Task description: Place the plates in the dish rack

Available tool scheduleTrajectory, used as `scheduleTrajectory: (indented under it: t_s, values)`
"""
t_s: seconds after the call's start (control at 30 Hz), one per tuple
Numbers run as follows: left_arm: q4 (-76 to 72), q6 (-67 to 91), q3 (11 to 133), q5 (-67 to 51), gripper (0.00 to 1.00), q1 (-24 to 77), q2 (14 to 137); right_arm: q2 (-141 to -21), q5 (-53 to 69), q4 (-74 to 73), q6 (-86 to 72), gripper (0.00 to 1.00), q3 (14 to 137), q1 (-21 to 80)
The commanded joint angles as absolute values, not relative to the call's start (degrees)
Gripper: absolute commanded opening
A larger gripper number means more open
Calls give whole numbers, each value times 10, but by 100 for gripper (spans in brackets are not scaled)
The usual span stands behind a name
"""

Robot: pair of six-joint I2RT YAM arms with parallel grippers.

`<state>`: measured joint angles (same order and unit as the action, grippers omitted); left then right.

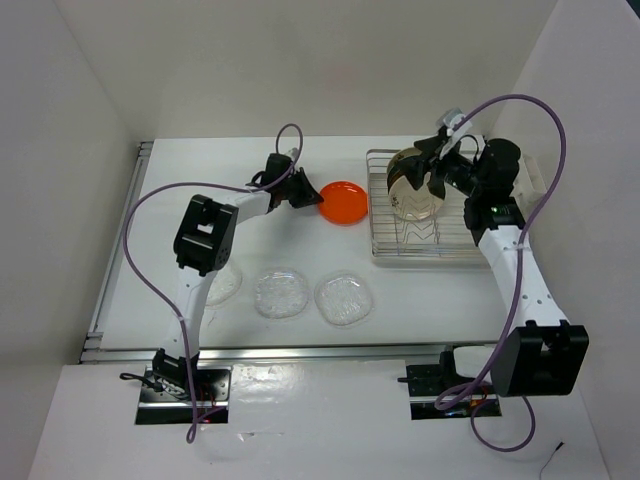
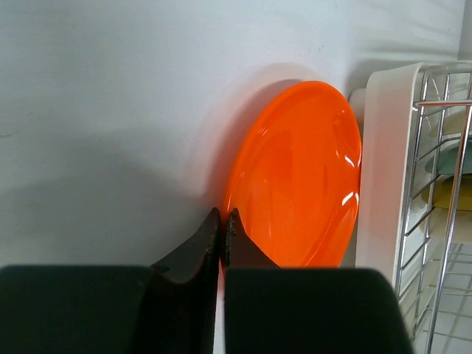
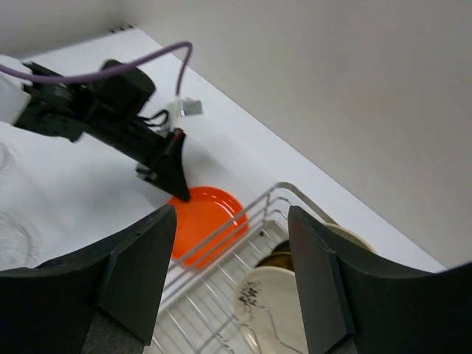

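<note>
Nearby, orange plate (image 1: 343, 202) beside dish rack (image 1: 425, 253)

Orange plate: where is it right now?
In the top view the orange plate lies on the table just left of the dish rack, with the left gripper at its left rim.

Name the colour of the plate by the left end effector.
The plate is plain orange; see left wrist view.
</note>
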<state>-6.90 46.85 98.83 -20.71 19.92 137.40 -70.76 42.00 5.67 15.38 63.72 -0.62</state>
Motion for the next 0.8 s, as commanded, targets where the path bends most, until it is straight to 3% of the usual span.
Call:
scheduleTrajectory:
  t_s: [0.0,0.3,0.43,0.53,0.77]
  values:
    - [-78,429,983,-202,0,206,1355,-730,468,120,49,70,671,6]
    - [-26,194,964,-221,0,171,1198,-817,519,83,13,71,719,55]
    - [20,109,942,-235,0,160,1125,-857,544,83,-7,62,742,62]
    - [39,59,923,-247,0,160,1071,-886,549,60,0,72,769,73]
    - [37,16,865,-327,0,160,967,-925,556,66,7,73,793,100]
